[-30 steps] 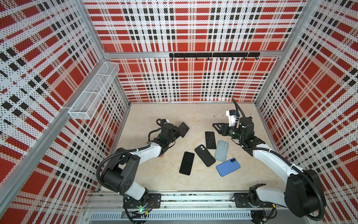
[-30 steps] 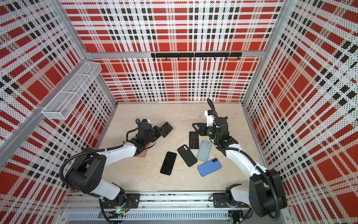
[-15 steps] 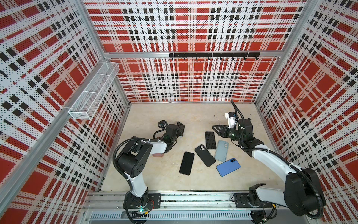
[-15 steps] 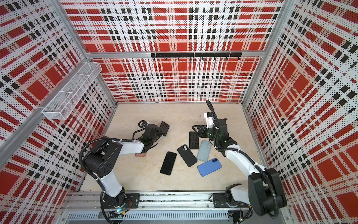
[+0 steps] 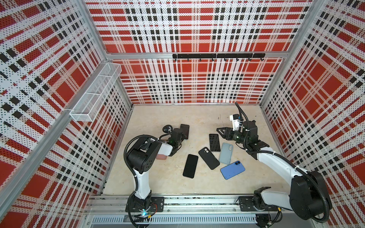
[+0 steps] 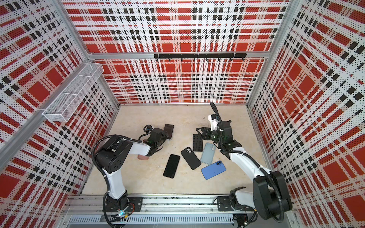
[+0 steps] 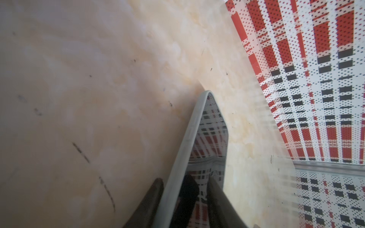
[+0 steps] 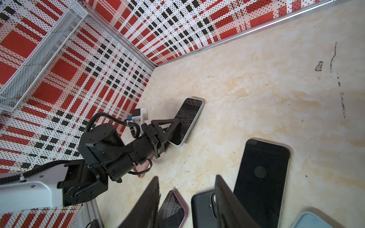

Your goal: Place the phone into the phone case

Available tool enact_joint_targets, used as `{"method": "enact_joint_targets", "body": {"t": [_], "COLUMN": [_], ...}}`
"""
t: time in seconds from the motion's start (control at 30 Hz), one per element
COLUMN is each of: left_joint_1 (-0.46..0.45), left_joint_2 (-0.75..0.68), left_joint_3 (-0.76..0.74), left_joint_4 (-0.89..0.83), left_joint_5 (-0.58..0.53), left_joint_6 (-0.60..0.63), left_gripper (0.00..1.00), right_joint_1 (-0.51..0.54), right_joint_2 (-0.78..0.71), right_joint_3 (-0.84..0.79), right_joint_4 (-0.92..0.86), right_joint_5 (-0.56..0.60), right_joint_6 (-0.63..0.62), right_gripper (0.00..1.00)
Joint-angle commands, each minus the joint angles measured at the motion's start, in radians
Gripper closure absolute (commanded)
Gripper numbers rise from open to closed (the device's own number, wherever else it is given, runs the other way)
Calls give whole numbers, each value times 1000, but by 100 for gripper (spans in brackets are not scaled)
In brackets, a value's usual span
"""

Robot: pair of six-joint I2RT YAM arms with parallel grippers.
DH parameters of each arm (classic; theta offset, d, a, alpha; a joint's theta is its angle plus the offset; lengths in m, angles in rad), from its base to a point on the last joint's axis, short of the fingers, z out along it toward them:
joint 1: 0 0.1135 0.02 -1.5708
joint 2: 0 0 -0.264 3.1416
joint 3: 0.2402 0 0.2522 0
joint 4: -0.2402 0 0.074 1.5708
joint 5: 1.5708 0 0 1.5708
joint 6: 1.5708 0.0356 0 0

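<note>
The phone (image 7: 209, 134) has a pale grey rim around its dark screen, and I cannot tell if this rim is a case around it; it lies well apart from the blue phone (image 5: 232, 169), toward the far left corner of the table (image 5: 197, 118), and it seems a little tilted; the black case (image 5: 208, 158) lies just beside the blue phone, and whether it holds anything is not clear; a pink case (image 5: 161, 157), left of the blue phone, is mostly hidden under the left arm; the left gripper (image 7: 184, 182) has its fingers (image 7: 152, 199) one on each side of the phone's near end, but if they press it I cannot tell; the right gripper (image 8: 186, 178), beyond the blue phone, hangs with jaws apart on nothing.
</note>
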Motion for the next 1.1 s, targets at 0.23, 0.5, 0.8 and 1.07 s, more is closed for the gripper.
{"method": "enact_joint_targets", "body": {"t": [0.23,0.5,0.8,1.07], "left_joint_1": [-9,-16,-63,-160], "left_joint_2": [12,-108,-328,-611], "left_joint_3": [31,42,53,161], "left_joint_4": [24,-149,-344,-668], "left_joint_5": [-25,-85,-149,-347], "left_joint_6": [5,90,204,519], "left_gripper": [38,18,13,10], "right_joint_1": [-2,-5,-34,-35], "right_joint_2": [-6,-54,-183,-212], "right_joint_3": [-13,5,35,95], "right_joint_4": [21,-52,-171,-382], "right_joint_5": [19,76,143,164], "right_joint_6": [-6,-38,-68,-147], "right_gripper": [54,52,50,49]}}
